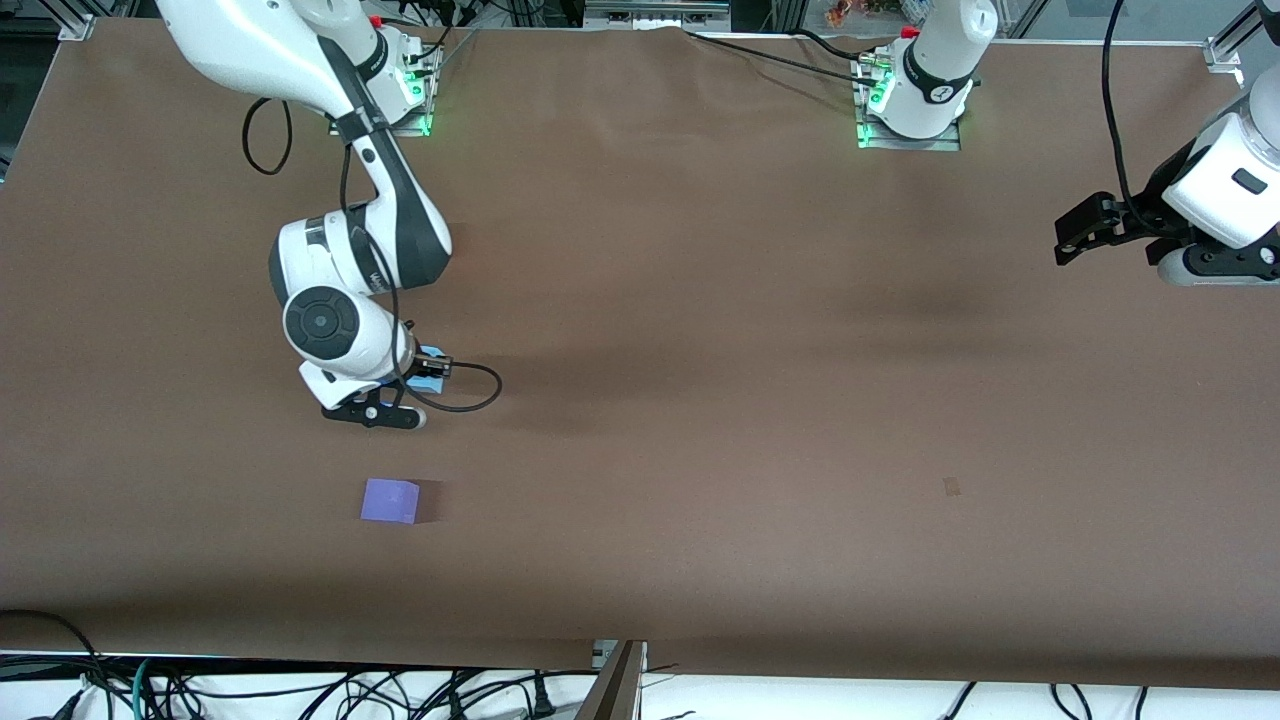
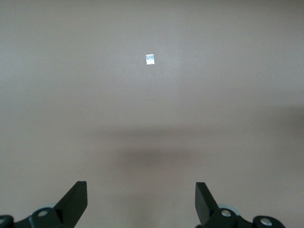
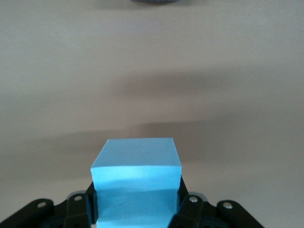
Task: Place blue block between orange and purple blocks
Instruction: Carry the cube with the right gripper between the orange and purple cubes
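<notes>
Toward the right arm's end of the bench (image 1: pixel 700 300), your right hand (image 1: pixel 372 412) is hanging in the air over bare brown surface, and it is gripping the blue block (image 3: pixel 137 183). On the right wrist view you are seeing the cube seated squarely between the two black fingers (image 3: pixel 80 209), which are pressing against its two side faces, so the hand is closed to the width of the cube and no wider. On the front view only a sliver of the blue block (image 1: pixel 430 372) is showing, at about three o'clock from the white wrist housing.

Your purple block (image 1: pixel 389 500) is sitting flat on the bench at roughly six o'clock from the right hand as the front view shows it, nearer to the front camera and clear of the hand. You are not getting any view of the orange block at this moment.

Your left hand (image 1: pixel 1075 235) is waiting up in the air over the left arm's end of the bench. On the left wrist view its fingers (image 2: pixel 76 202) are standing wide apart with nothing between them, and under them you are seeing bare bench with a small pale mark (image 2: pixel 150 59) on it.
</notes>
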### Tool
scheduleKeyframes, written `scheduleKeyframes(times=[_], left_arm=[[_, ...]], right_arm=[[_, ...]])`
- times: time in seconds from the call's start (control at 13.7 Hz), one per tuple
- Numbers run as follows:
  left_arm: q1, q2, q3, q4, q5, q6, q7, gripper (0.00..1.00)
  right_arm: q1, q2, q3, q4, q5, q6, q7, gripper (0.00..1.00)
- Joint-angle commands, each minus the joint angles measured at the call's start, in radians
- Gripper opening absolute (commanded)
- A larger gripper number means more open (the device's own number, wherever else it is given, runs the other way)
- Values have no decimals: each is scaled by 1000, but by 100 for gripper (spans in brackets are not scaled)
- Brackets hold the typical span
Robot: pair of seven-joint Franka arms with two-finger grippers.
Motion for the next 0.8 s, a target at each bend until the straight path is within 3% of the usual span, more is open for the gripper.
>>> scheduleKeyframes(times=[0.0, 0.44, 0.51, 0.66, 0.73], left_arm=[[-8, 15, 13, 32, 8, -23, 19, 100], [4, 18, 14, 29, 9, -23, 24, 100], [4, 18, 14, 32, 8, -23, 24, 100], [3, 16, 13, 34, 8, -23, 15, 100], [3, 16, 13, 31, 6, -26, 15, 100]], right_arm=[[12, -64, -49, -133, 4, 91, -105, 24], [12, -75, -54, -286, 8, 292, -111, 24], [12, -72, -54, -289, 8, 306, -117, 29], [9, -67, -56, -279, 8, 306, -122, 100], [7, -73, -56, -261, 7, 297, -133, 100]])
